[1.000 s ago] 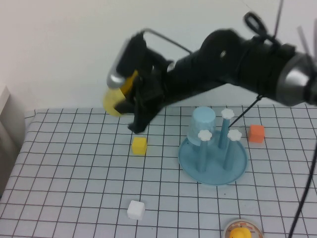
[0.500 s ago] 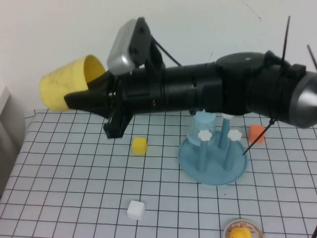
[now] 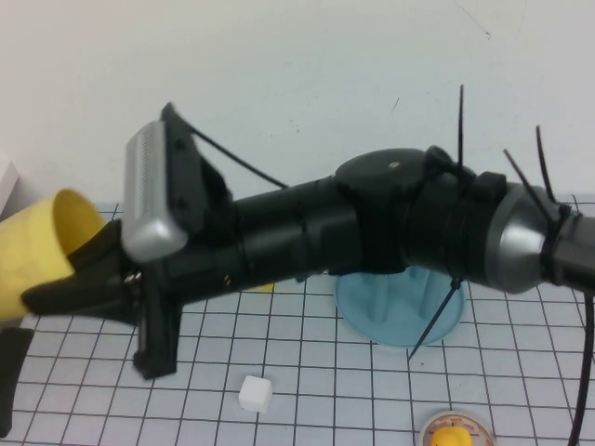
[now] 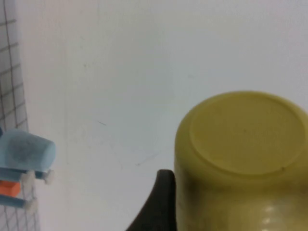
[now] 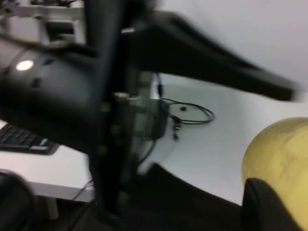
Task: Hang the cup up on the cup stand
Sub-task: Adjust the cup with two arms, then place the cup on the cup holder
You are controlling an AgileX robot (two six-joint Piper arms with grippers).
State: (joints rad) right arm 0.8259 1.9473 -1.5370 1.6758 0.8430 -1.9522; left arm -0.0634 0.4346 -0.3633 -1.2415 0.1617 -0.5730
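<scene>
A white desk (image 3: pixel 307 409) with a black grid stands against a plain white wall; the right wrist view looks past it to another white surface with a keyboard (image 5: pixel 24 139) and loose cables (image 5: pixel 185 113). The right gripper (image 3: pixel 54 284) hangs above the far left of the desk, on an arm that stretches across from the right. Its jaws are pressed together. The yellow cup's wall lies between them. The cup is in the air, on its side, well apart from the cup stand (image 3: pixel 372 311). The left gripper shows only as a dark tip just beside the cup in its own wrist view, jaws wide open. The left wrist view shows a pale blue cup (image 4: pixel 26 149) upturned on a peg of the stand, with an orange cube (image 4: pixel 9 188) by it. A white cube (image 3: pixel 255 392) lies near the middle. At the near edge, a round dish (image 3: pixel 429 429) holds something yellow.
</scene>
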